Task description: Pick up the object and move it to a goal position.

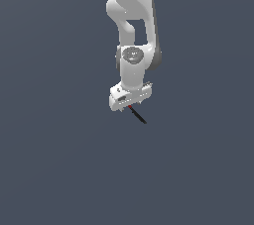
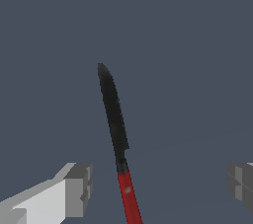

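Observation:
The object [image 1: 138, 115] is a thin short knife with a red handle and a longer black blade, lying on the grey floor. In the exterior view it pokes out from under the white hand toward the exterior view's right. My gripper [image 1: 129, 105] hangs straight over its red end. The wrist view shows the object [image 2: 116, 124] running between the two grey fingertips [image 2: 79, 188], with its red part level with them. My gripper [image 2: 158, 188] is open, and there is a clear gap on each side of the red part, wider on one side.
A plain dark grey floor [image 1: 59, 159] fills both views. The white arm [image 1: 131, 16] comes down from the top of the exterior view.

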Robot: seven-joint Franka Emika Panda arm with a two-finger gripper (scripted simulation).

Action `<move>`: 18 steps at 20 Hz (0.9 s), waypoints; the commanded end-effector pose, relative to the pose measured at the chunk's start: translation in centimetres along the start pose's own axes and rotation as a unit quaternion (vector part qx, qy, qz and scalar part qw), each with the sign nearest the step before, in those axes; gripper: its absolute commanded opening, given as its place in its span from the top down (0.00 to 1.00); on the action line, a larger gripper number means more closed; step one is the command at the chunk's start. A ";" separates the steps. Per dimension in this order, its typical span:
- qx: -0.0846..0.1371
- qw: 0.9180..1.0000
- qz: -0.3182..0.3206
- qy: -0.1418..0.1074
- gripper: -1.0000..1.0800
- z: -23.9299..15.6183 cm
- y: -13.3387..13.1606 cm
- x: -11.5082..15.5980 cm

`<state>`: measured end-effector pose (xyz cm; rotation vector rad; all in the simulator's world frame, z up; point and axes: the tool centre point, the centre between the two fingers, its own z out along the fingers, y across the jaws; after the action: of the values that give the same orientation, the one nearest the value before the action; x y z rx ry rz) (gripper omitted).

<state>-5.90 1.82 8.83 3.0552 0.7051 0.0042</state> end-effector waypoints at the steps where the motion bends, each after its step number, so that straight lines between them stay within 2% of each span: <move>1: 0.001 0.999 -0.032 0.000 0.04 1.0 -0.8 -0.6; 9: 0.003 0.996 -0.089 0.000 0.04 2.8 -2.3 -1.7; 18: 0.003 0.996 -0.093 -0.001 0.04 3.4 -2.5 -1.8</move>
<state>-8.56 3.23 5.62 2.9817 0.9886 0.0000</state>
